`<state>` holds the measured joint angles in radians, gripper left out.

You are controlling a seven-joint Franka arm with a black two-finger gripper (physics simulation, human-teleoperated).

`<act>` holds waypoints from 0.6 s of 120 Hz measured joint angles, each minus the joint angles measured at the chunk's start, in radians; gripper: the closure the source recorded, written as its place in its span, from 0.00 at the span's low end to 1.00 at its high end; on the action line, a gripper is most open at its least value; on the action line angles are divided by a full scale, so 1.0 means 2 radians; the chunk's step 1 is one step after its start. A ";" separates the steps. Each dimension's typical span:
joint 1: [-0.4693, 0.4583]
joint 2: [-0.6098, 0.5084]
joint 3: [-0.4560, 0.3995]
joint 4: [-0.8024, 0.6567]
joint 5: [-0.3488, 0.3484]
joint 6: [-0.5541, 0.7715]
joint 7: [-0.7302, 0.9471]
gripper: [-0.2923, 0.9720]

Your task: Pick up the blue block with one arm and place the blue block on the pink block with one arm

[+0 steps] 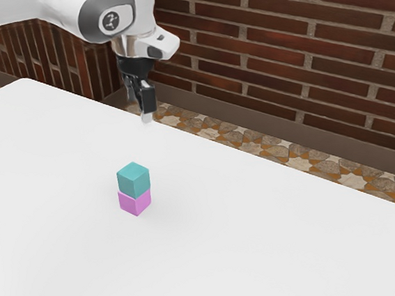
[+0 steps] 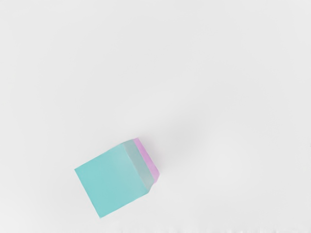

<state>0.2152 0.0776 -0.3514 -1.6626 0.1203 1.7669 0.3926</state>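
Note:
The blue block [image 1: 134, 177] sits squarely on top of the pink block [image 1: 135, 201] near the middle of the white table [image 1: 258, 245]. My gripper [image 1: 145, 115] hangs well above and behind the stack, toward the table's far edge. It is open, holds nothing and touches neither block. In the wrist view the blue block [image 2: 114, 182] is seen from above, with a strip of the pink block [image 2: 146, 156] showing along one side beneath it.
A brick wall [image 1: 297, 53] and a patterned floor strip [image 1: 274, 148] lie behind the table's far edge. The white arm [image 1: 64, 2] comes in from the exterior view's upper left.

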 joint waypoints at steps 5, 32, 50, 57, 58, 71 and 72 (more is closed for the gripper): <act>-0.025 -0.004 0.011 0.034 0.012 -0.022 0.013 0.24; -0.119 -0.008 0.030 0.100 0.040 -0.115 0.065 0.23; -0.102 -0.008 0.035 0.100 0.041 -0.138 0.087 0.23; -0.094 -0.008 0.035 0.100 0.041 -0.143 0.094 0.23; -0.093 -0.008 0.035 0.100 0.041 -0.144 0.095 0.23; -0.091 -0.008 0.035 0.100 0.037 -0.149 0.106 0.23; -0.091 -0.007 0.035 0.100 0.037 -0.149 0.106 0.23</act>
<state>0.0326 0.0626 -0.2806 -1.4635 0.1937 1.4681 0.6055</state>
